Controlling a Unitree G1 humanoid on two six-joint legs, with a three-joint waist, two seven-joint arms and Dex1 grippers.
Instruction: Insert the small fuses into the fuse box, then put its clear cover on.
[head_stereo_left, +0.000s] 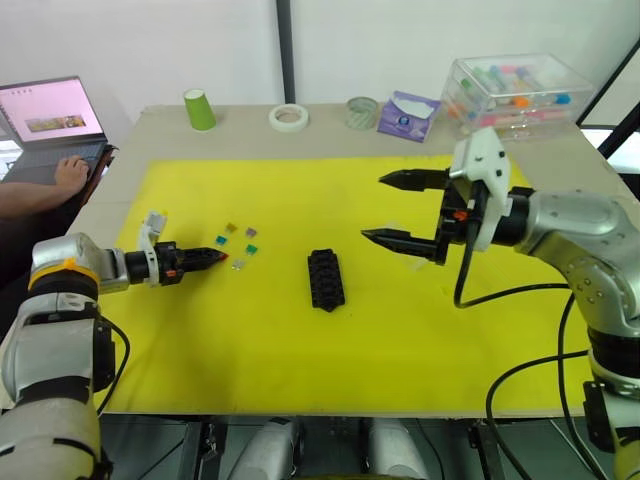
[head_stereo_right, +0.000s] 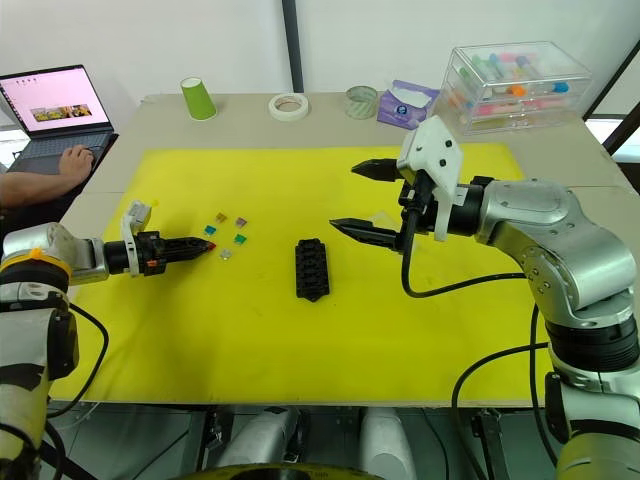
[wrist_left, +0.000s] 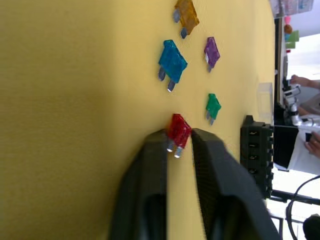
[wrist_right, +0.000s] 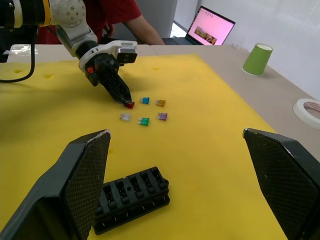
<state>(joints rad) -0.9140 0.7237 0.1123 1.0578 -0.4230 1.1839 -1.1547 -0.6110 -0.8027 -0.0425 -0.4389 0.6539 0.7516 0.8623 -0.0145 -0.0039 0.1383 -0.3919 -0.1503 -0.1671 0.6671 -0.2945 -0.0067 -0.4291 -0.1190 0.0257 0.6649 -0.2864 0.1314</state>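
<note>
My left gripper (head_stereo_left: 220, 258) is shut on a red fuse (wrist_left: 177, 132), low at the yellow mat (head_stereo_left: 300, 360) on the left. Just beyond it lie loose small fuses: blue (wrist_left: 172, 60), orange-yellow (wrist_left: 186, 14), purple (wrist_left: 212, 51), green (wrist_left: 213, 106) and a grey one (head_stereo_left: 238, 264). The black fuse box (head_stereo_left: 326, 279) lies flat mid-mat with its slots up, well apart from both grippers. My right gripper (head_stereo_left: 374, 208) hovers wide open above the mat to the right of the box, holding nothing. A pale clear cover (wrist_left: 265, 97) shows faintly past the box.
Along the table's far edge stand a green cup (head_stereo_left: 200, 109), a tape roll (head_stereo_left: 288, 117), a second roll (head_stereo_left: 362, 112), a purple pack (head_stereo_left: 407, 115) and a large clear storage case (head_stereo_left: 515, 92). A person's hand (head_stereo_left: 70, 172) rests on a laptop (head_stereo_left: 50, 120) at far left.
</note>
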